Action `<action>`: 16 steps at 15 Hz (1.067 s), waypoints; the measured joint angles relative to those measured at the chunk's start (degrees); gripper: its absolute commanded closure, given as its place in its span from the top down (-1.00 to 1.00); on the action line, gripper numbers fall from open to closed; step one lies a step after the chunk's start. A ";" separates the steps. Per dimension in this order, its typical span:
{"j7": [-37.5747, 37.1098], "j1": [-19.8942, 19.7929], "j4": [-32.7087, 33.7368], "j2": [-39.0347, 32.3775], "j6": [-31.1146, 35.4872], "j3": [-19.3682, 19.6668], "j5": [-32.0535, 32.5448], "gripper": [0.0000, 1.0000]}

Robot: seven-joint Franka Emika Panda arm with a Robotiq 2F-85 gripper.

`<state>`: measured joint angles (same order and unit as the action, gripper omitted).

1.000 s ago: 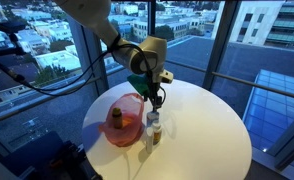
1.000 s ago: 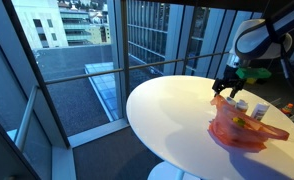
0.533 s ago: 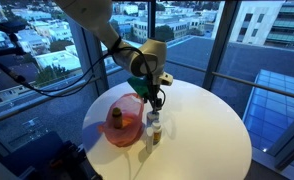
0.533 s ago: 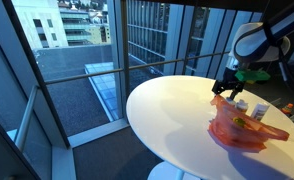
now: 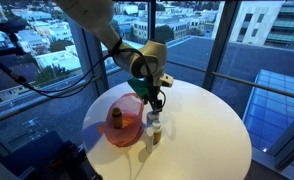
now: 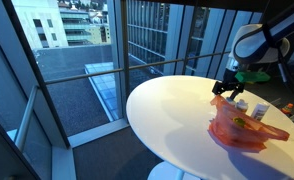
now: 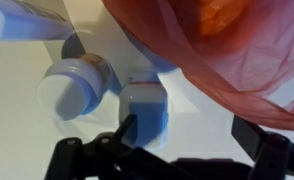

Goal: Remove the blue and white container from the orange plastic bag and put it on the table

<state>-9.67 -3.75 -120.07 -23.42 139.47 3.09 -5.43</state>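
In an exterior view my gripper (image 5: 159,103) hangs just above the container (image 5: 154,128), centre frame beside the orange bag (image 5: 125,125). Wrist view: fingers spread apart, empty; the container (image 7: 145,108) looks light, rigid, slick — I'd pinch its body.

Colour key. The round table (image 5: 202,120) was white. The plastic bag (image 5: 122,122) was translucent orange-red, showing pinkish in the wrist view (image 7: 237,50). Inside it lay an orange-brown item (image 5: 116,118). The container (image 7: 82,85) was pale blue with a white cap. The gripper (image 5: 154,97) was black, its arm white with a green patch.
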 measured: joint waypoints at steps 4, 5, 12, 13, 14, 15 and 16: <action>0.00 0.00 0.28 0.03 0.01 0.00 0.00 1.00; 0.00 0.01 0.43 0.11 0.01 -0.01 0.00 1.00; 0.24 0.62 0.58 3.27 -0.89 -0.48 0.00 1.00; 0.24 0.82 0.58 3.96 -1.69 -0.50 0.00 1.00; 0.26 0.99 0.56 4.81 -2.89 -0.58 0.00 1.00; 0.31 1.14 0.55 5.74 -4.34 -0.66 0.00 1.00; 0.40 1.31 0.51 6.76 -5.88 -0.72 0.00 1.00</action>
<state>-9.27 -2.44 -119.56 -16.66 133.59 2.37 -5.42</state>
